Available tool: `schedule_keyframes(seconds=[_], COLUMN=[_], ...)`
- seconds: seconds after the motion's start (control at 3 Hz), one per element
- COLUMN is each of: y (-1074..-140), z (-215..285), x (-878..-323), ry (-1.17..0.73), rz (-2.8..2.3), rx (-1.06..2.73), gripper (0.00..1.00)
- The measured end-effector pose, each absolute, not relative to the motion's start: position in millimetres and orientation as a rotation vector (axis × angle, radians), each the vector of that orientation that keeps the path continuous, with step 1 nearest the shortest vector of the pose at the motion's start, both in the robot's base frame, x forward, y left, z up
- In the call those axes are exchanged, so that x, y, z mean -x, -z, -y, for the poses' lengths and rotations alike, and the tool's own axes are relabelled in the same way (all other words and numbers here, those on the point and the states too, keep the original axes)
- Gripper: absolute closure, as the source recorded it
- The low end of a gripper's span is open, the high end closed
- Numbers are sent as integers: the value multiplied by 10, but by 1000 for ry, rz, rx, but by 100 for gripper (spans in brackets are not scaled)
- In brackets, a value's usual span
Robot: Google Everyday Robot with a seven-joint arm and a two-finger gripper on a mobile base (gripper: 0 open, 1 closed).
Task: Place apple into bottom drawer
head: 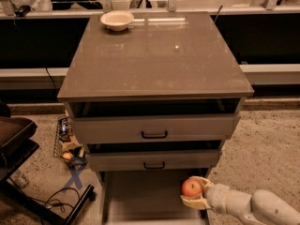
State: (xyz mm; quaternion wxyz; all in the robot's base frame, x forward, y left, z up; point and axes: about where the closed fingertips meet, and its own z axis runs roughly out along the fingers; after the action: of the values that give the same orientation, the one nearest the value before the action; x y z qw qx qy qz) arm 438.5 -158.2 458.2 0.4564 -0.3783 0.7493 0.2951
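A speckled beige floor (267,139) is seen around a grey cabinet with a glossy top (154,55), where light is reflected. A dark black-framed stand (14,137) is placed at the left.

The gripper (186,190) is gripping the apple (192,187) between its two fingers, hanging over the pulled-out bottom drawer (140,193) at its 3 o'clock side. A white bowl (117,19) is sitting at 11 o'clock on the cabinet top (154,60).
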Motion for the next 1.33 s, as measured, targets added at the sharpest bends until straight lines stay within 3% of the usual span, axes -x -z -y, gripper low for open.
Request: schedule_keyframes(seconds=[1.33], y=[-2145], z=[852], x=[-5149], ry=[-866], rz=[-1749], rx=[1115], gripper=[100])
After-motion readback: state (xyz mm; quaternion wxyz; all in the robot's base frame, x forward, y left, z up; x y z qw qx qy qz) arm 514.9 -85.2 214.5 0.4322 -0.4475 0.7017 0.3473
